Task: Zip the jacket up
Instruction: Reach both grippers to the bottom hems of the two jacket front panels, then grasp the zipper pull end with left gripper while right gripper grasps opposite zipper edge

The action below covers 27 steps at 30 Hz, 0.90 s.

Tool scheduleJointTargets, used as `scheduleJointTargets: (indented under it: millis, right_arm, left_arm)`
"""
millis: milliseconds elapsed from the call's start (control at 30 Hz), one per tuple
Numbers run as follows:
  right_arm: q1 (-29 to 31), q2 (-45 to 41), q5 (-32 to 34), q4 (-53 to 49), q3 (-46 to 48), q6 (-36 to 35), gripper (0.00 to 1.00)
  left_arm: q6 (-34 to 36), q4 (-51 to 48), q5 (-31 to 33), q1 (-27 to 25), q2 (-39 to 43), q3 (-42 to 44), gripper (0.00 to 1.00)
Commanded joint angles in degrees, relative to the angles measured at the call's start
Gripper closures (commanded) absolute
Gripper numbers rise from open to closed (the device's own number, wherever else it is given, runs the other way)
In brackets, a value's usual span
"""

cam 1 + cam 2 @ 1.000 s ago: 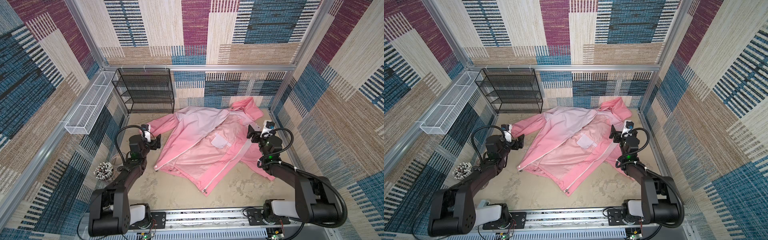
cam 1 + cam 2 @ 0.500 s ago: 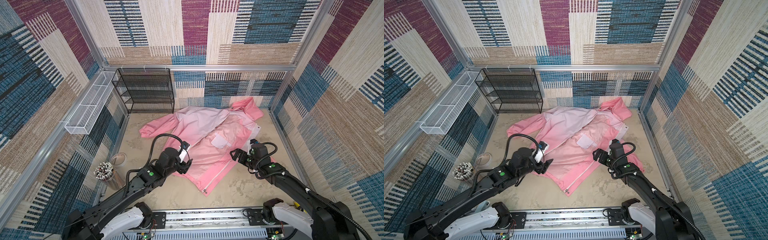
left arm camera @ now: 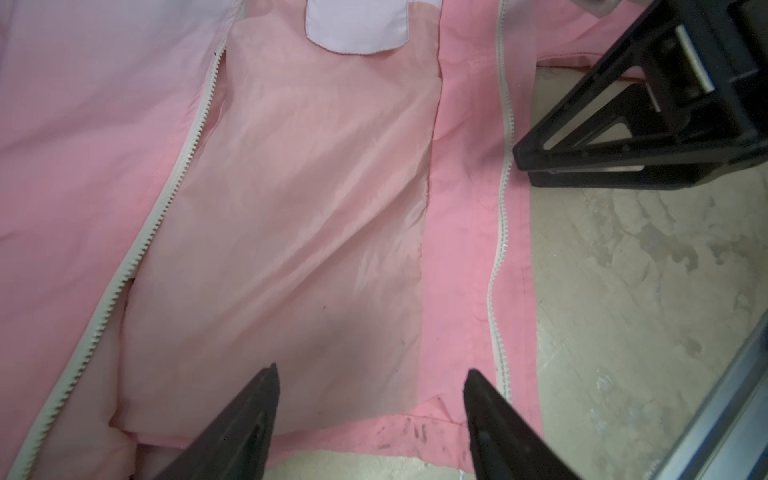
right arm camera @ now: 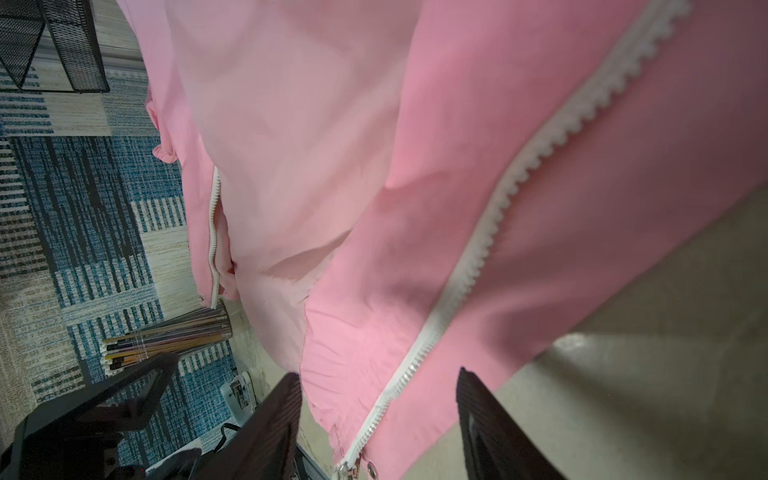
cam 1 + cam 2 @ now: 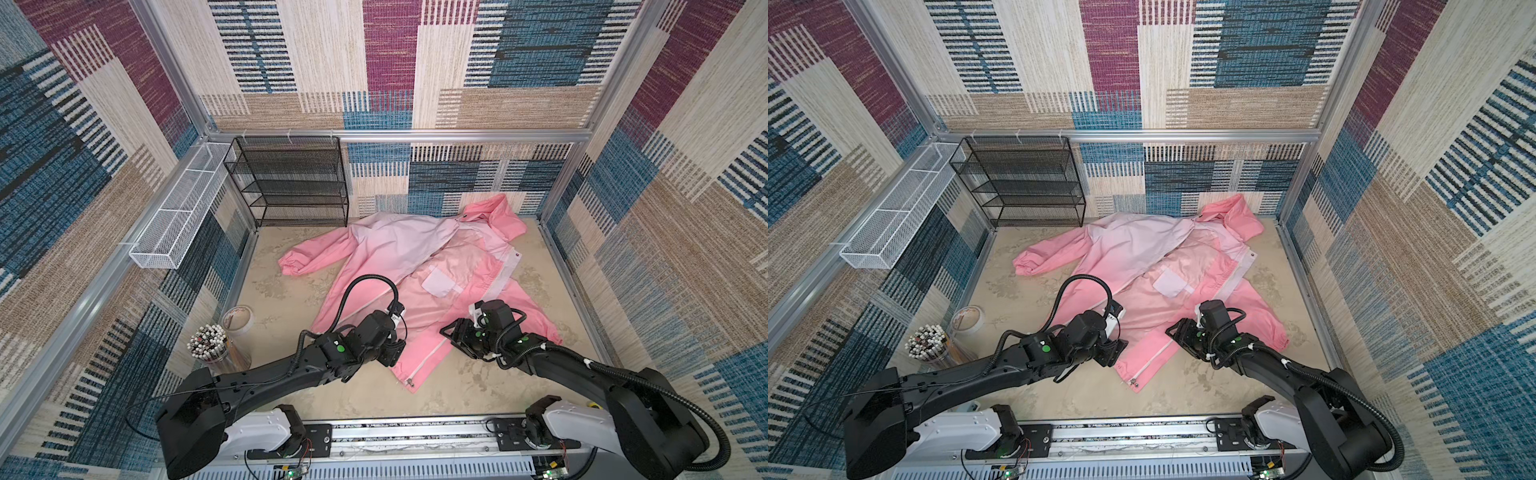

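On table (image 5: 291, 299) | jacket (image 5: 395, 249) unzipped | hood (image 5: 503, 216) far-right, hem (image 5: 415, 372) near-centre, axis diagonal

Patchwork carpet walls (image 5: 390, 62), beige floor (image 5: 282, 299) — black mesh shelf (image 5: 291, 183), white basket (image 5: 178, 220).

1. The pink hooded jacket (image 5: 399, 257) lies unzipped on the beige table (image 5: 374, 399).
2. The left gripper (image 5: 395, 355) and the right gripper (image 5: 451, 338) flank its lower front.
3. A black mesh shelf (image 5: 291, 183) stands behind it.

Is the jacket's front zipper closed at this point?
No: in the left wrist view the jacket lies open, its two white zipper halves apart with lining between them.
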<state>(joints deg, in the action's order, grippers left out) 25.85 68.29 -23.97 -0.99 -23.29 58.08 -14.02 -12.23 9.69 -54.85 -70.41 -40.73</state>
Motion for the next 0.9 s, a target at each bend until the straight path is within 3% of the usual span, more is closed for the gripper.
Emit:
scheduleJointTargets:
  millis: [0,233,733,867]
  right_arm:
    - [0.08,0.34,0.76,3.88,0.06,1.33,0.39]
    - [0.08,4.88,-0.63,6.09,-1.75,1.02,0.42]
    - [0.08,4.57,0.47,8.12,1.14,2.81,0.42]
    - [0.08,4.73,-1.42,10.82,1.59,2.78,0.49]
  left_arm:
    - [-4.03,0.89,-1.72,0.0,-0.32,-0.7,0.27]
    - [-4.08,0.89,-1.96,-0.42,-0.83,-1.18,0.28]
    - [-4.79,0.87,-3.81,-1.86,-4.59,-2.51,0.28]
    - [-4.46,0.82,-4.22,-2.19,-5.56,-2.96,0.28]
